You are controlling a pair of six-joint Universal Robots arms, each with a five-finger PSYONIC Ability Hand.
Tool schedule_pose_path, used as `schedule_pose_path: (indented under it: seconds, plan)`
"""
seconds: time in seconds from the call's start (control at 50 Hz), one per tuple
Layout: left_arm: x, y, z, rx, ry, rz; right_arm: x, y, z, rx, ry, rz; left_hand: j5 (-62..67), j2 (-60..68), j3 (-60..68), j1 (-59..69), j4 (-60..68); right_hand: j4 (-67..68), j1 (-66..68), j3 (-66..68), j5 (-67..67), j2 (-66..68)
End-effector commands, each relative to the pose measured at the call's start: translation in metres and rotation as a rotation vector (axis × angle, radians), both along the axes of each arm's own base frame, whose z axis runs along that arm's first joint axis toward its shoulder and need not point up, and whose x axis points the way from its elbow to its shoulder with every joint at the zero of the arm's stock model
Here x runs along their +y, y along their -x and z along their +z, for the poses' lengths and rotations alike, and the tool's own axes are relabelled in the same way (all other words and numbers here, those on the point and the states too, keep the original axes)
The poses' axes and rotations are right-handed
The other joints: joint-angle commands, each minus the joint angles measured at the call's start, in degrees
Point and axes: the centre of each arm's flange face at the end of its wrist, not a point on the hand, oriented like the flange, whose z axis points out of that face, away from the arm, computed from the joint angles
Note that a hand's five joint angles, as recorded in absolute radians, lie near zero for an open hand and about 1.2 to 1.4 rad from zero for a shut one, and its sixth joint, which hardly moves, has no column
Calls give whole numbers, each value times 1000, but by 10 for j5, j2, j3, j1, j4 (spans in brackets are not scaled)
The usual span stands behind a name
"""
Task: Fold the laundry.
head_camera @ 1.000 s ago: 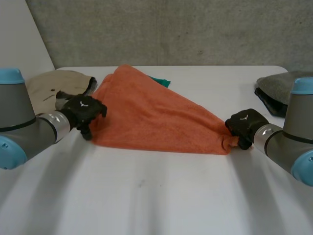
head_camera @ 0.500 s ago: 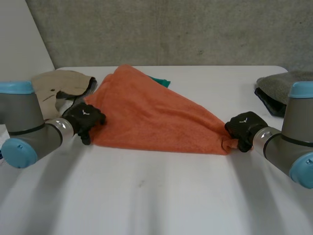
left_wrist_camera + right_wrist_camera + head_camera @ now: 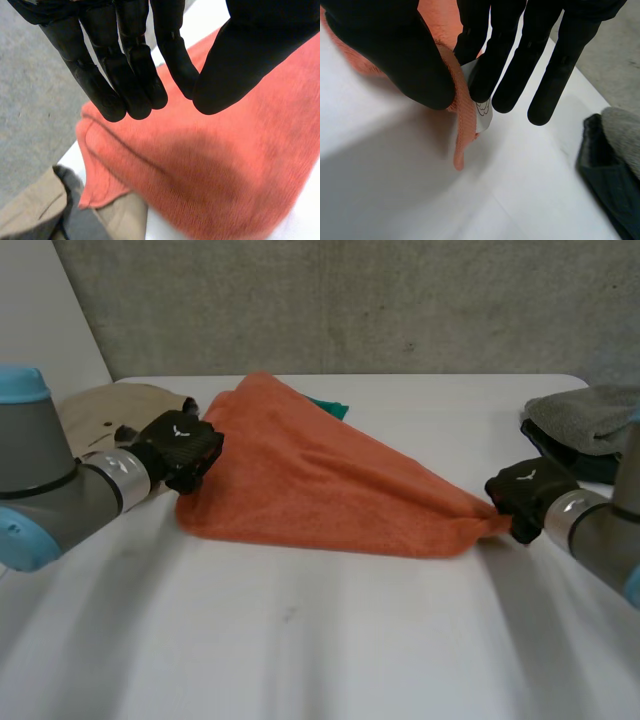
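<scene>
head view: the orange towel (image 3: 320, 485) lies spread on the white surface (image 3: 330, 640), stretched into a long wedge between the two hands. the left hand (image 3: 180, 448) is at the towel's wide end, over its edge, with a beige garment (image 3: 110, 410) just behind it. the right hand (image 3: 525, 495) is at the towel's narrow end, where the cloth draws into a point that runs into its fingers. a bit of teal cloth (image 3: 328, 406) peeks out from behind the towel's far edge. past the right hand, a grey cloth (image 3: 585, 420) sits on a dark cloth (image 3: 570, 455).

left wrist view: the left hand's fingers (image 3: 125, 75) are straight and close to one another, and the thumb (image 3: 240, 55) tip nearly meets them, but nothing is between them. they hang above the towel and do not hold it. beneath the fingertips the towel's edge is turned over in a narrow flap, and the beige garment lies just beside that edge.

right wrist view: the right hand's thumb (image 3: 395, 55) and fingers (image 3: 510, 65) are clamped on the towel's corner, pinching the cloth between them. a white label (image 3: 482, 107) shows at the pinch, and a short tail of orange hangs past the fingertips toward the surface. the grey cloth and the dark cloth lie beyond the fingers, well apart from the towel.
</scene>
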Motion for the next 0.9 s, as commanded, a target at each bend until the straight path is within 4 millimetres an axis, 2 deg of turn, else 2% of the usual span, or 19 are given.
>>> schedule_pose_path:
  seconds: [0.02,0.04,0.06,0.08,0.1,0.14,0.2,0.22,0.3,0.38,0.52,0.9]
  plan:
    - [31,1,44,70,13,-36,3,18,38,-24,34,-31,129,116,123,136,117,114,154,118,129,126]
    - [33,2,47,79,19,-45,3,19,41,-30,38,-26,129,116,123,136,117,114,154,118,129,126]
    - [34,3,45,82,12,-55,3,19,47,-44,43,-9,-131,-143,-137,-123,-143,114,154,118,129,126]
    - [33,4,39,79,2,-58,3,20,49,-51,44,-3,-285,-297,-291,-278,-297,114,154,118,129,126]
    - [31,5,32,73,-16,-58,2,19,48,-57,41,6,-348,-361,-354,-341,-360,114,154,118,129,126]
    - [20,3,8,32,-48,-40,-1,17,42,-68,27,21,-331,-343,-337,-323,-342,114,154,118,129,126]
    - [11,-4,-13,-33,-67,-10,-8,18,34,-62,17,7,-327,-339,-333,-320,-339,114,154,118,129,126]
    - [9,-8,-27,-79,-91,-3,-14,19,27,-53,11,-13,-327,-339,-333,-319,-339,114,154,118,129,126]
    - [1,-18,-50,-165,-97,-4,-27,24,13,-30,0,-69,-314,-326,-320,-306,-325,114,154,118,129,126]
    - [-4,-17,-59,-175,-92,-20,-40,28,6,-34,14,-120,-304,-316,-310,-296,-315,114,154,118,129,126]
    - [-12,-14,-62,-167,-85,-11,-53,27,2,-98,35,-181,-243,-255,-249,-235,-255,114,154,118,129,126]
    - [-21,-8,-80,-178,-94,-18,-59,25,0,-102,41,-198,-250,-262,-256,-242,-262,114,154,118,129,126]
